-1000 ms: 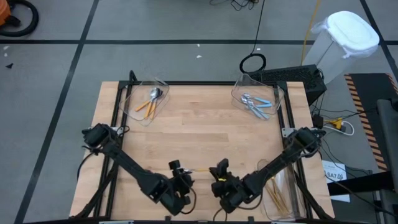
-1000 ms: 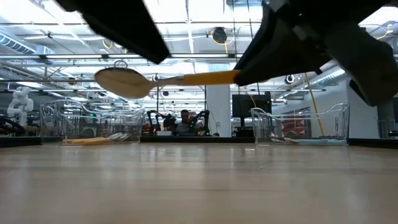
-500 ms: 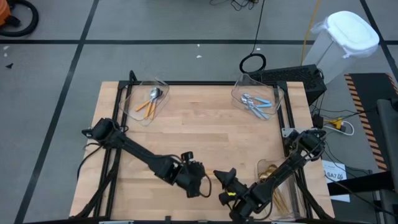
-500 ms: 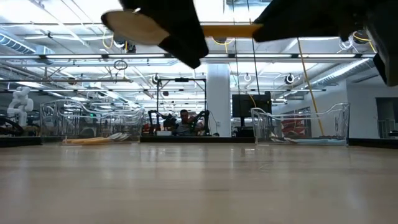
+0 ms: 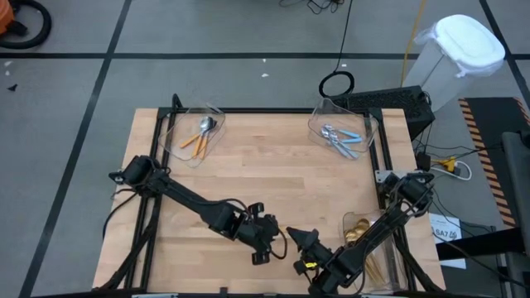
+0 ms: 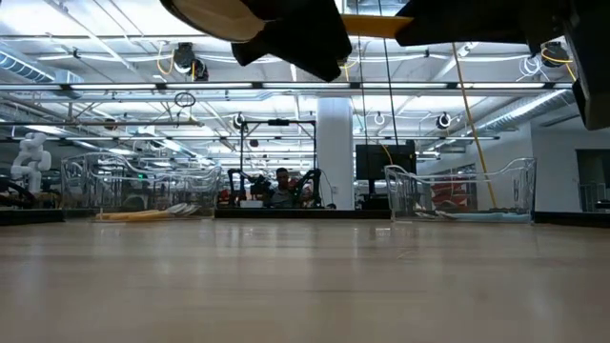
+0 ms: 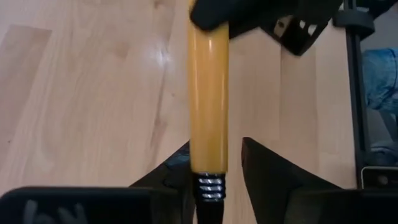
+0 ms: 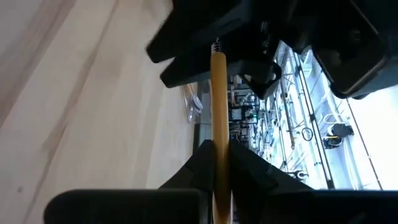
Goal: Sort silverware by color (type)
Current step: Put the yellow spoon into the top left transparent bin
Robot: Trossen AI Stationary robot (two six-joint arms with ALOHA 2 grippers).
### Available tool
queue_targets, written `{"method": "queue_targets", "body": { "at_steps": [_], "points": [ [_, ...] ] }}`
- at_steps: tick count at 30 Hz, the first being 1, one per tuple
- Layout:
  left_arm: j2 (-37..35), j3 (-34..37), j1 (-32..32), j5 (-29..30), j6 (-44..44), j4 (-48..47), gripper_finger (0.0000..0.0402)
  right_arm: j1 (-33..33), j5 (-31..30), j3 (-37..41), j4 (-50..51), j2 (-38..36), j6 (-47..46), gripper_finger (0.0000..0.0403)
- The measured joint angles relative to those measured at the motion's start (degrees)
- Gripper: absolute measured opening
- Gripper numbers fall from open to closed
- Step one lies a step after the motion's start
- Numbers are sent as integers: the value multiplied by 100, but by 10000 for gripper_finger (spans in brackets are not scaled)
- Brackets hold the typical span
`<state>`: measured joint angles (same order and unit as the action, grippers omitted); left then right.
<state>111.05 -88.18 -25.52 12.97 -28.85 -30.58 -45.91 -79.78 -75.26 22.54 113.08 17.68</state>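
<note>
An orange-handled spoon [image 7: 208,93] is held level in the air over the table's near middle. Its silver bowl [image 6: 214,14] points toward the table's left. My right gripper [image 8: 219,158] is shut on the handle. My left gripper [image 7: 214,162] is open, and its fingers [image 7: 267,168] stand on either side of the spoon's ringed neck [image 7: 208,185] with a gap showing beside it. In the high view the left gripper [image 5: 273,237] and the right gripper [image 5: 296,238] face each other tip to tip. My right gripper pinches the orange handle [image 8: 219,134] between its two fingers, toward the handle's free end. The fingers come level from the table's right and lie along the handle, which sticks out straight ahead of them. The spoon is lifted clear and level.
A clear bin at the far left [image 5: 199,132] holds orange-handled spoons. A clear bin at the far right [image 5: 341,136] holds blue-handled ones, and a bin at the near right [image 5: 364,240] holds gold ones. Bare wood [image 5: 265,174] lies between them.
My right gripper has raised the spoon, keeping it level, and has drawn back slightly toward the table's right. My left gripper has moved right and up toward the spoon and now straddles it between bowl and handle.
</note>
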Motion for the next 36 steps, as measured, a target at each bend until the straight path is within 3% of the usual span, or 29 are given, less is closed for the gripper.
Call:
{"method": "queue_targets", "body": {
  "at_steps": [19, 23, 30, 36],
  "points": [
    [1, -337, -2, 232, -281, -617, 85, 15, -101, -1, 16, 54, 106, 24],
    [1, -338, -50, 328, 6, -790, 38, 27, -86, 1, 16, 54, 106, 54],
    [1, -339, -53, 353, 284, -1033, 37, 26, 30, 3, 5, 54, 18, 104],
    [-87, -339, -10, 631, 615, -1950, 37, -2, 32, 3, 40, 54, -362, 129]
  ]
}}
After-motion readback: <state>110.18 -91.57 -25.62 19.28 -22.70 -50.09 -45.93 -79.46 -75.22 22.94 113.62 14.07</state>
